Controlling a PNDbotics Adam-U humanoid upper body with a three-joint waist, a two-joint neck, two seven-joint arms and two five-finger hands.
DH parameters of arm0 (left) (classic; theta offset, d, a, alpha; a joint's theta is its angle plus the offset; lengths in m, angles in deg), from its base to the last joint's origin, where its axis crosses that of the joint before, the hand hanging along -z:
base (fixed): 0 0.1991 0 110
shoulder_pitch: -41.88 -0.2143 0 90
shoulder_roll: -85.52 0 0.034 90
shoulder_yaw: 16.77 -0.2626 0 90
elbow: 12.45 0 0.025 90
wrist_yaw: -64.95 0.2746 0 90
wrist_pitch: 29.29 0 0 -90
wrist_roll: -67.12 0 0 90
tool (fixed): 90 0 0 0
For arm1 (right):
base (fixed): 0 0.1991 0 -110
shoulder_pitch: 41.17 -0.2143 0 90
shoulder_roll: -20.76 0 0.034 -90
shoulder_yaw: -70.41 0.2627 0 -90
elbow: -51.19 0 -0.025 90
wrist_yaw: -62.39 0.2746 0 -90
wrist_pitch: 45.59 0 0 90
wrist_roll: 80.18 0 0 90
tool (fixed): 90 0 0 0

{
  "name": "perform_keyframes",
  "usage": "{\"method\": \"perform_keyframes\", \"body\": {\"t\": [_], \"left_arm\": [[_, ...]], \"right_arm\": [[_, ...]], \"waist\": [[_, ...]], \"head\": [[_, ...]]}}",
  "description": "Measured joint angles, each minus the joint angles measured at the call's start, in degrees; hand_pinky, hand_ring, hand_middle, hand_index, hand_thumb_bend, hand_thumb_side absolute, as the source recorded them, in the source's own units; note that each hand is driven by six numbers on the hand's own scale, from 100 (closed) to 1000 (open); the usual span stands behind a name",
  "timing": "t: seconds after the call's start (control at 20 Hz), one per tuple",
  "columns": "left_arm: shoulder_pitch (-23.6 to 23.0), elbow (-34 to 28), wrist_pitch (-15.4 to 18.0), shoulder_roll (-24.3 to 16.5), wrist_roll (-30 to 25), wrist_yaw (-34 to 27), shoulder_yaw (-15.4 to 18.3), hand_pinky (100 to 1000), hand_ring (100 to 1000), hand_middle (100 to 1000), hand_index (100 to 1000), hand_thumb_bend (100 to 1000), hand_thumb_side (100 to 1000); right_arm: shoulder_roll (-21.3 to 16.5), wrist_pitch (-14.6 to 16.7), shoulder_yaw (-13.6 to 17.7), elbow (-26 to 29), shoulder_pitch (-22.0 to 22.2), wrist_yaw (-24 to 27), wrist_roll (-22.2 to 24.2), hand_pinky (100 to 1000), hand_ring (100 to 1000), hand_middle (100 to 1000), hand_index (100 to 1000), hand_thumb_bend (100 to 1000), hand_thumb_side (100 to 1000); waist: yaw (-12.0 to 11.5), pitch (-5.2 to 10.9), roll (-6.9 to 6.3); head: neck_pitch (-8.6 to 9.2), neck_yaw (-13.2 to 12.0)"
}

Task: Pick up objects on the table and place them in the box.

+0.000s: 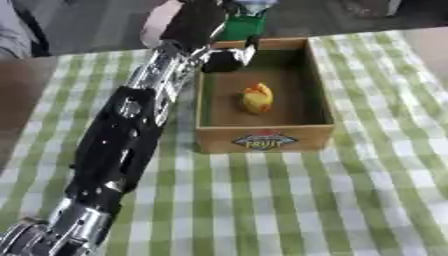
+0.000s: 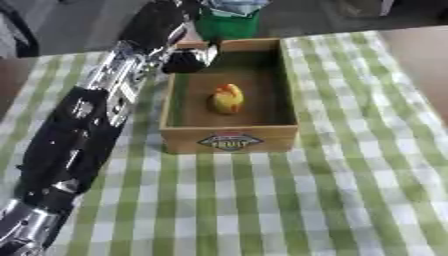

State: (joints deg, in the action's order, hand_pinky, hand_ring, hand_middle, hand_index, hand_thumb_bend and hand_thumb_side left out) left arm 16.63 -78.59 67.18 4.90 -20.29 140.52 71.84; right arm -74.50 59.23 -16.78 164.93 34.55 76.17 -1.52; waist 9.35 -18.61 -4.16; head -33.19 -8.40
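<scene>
A wooden box [image 1: 319, 95] with a fruit label on its front wall stands on the green-checked cloth. A small yellow and orange object [image 1: 256, 98] lies on the box floor. My left arm runs from the lower left corner up to the box's far left corner, where my left hand [image 1: 227, 58] shows as a dark shape over the rim. A green object with a pale blue top [image 2: 224, 24] shows just beyond the box's far wall, close to the hand. The hand does not hold it. The right hand is out of view.
The green and white checked cloth [image 1: 332, 200] covers the table in front and to the right of the box. Bare brown table [image 1: 22, 95] shows at the left edge. My long left forearm [image 1: 122, 145] lies over the cloth left of the box.
</scene>
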Motion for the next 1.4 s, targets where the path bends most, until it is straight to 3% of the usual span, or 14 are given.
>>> {"method": "perform_keyframes", "body": {"t": [0.25,0.45,0.65,1.1,1.4], "left_arm": [[-3.0,-7.3,-4.5,1.1,4.5,-4.5,4.0,443,583,576,811,169,688],[-8.2,-12.8,-7.9,0.7,7.9,-7.9,5.8,444,574,572,828,102,646],[-14.0,-18.7,-11.5,-1.3,11.5,-11.5,7.6,444,570,572,836,100,624],[-26.4,-31.6,-19.3,-2.0,19.3,-19.6,10.1,472,580,597,863,105,644],[-34.9,-40.2,-19.9,-2.0,20.9,-24.8,9.0,569,623,656,897,162,741]], "right_arm": [[0.2,0.2,0.2,0.0,0.8,0.0,-0.2,569,633,618,771,100,560],[0.2,0.4,0.8,0.0,1.6,0.0,-0.9,569,633,617,770,100,559],[0.2,0.8,1.3,0.0,2.2,-0.2,-1.6,569,633,617,770,100,560],[0.2,1.0,1.8,0.0,2.8,-1.1,-2.7,569,634,618,770,100,568],[0.2,1.4,2.1,0.0,2.8,-1.6,-3.2,570,638,620,771,100,583]], "waist": [[-1.7,0.75,0.2],[-3.8,1.13,0.5],[-5.3,1.35,0.72],[-7.4,1.29,1.2],[-8.0,0.48,1.8]], "head": [[-0.21,1.1],[-1.11,3.6],[-1.57,6.2],[-2.09,8.1],[-2.09,8.5]]}}
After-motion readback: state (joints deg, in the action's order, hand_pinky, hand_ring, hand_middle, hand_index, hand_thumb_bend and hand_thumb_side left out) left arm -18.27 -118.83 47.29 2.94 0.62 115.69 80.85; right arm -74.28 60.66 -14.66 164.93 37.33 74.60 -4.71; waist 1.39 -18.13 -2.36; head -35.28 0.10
